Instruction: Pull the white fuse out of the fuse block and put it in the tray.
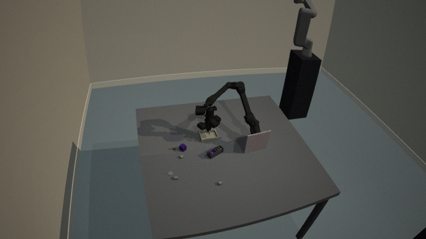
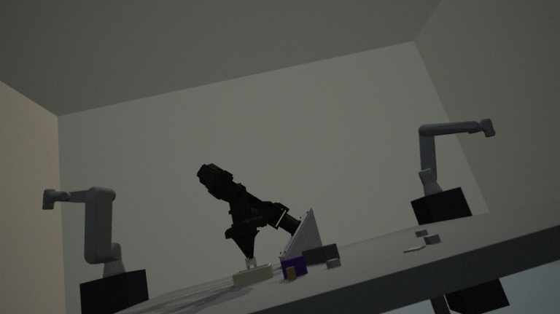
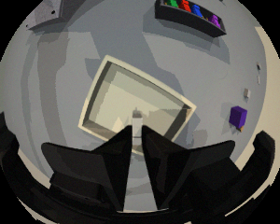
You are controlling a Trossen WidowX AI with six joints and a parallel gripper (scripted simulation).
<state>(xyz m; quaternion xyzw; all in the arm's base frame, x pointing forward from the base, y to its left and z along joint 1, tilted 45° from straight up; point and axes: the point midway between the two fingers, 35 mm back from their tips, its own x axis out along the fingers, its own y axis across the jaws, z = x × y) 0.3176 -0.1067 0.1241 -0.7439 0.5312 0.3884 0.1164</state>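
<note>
My gripper [image 1: 208, 130] [image 2: 249, 256] [image 3: 136, 130] points down over the cream tray [image 1: 204, 138] [image 2: 259, 273] [image 3: 93, 96]. It is shut on the small white fuse [image 2: 250, 261] [image 3: 136, 115], which hangs from the fingertips just above the tray's inside. The dark fuse block [image 1: 214, 152] [image 2: 321, 253] [image 3: 191, 13] stands apart from the tray, towards the table's front. It holds a row of coloured fuses: green, red, blue and purple. The gripper and arm are well clear of the block.
A purple cube [image 1: 182, 147] [image 2: 294, 267] [image 3: 239, 115] and a small tan block [image 2: 291, 272] lie left of the fuse block. A white slanted panel [image 1: 257, 141] [image 2: 303, 236] stands right of it. Several small grey blocks [image 1: 170, 173] [image 1: 219, 182] lie nearer the front.
</note>
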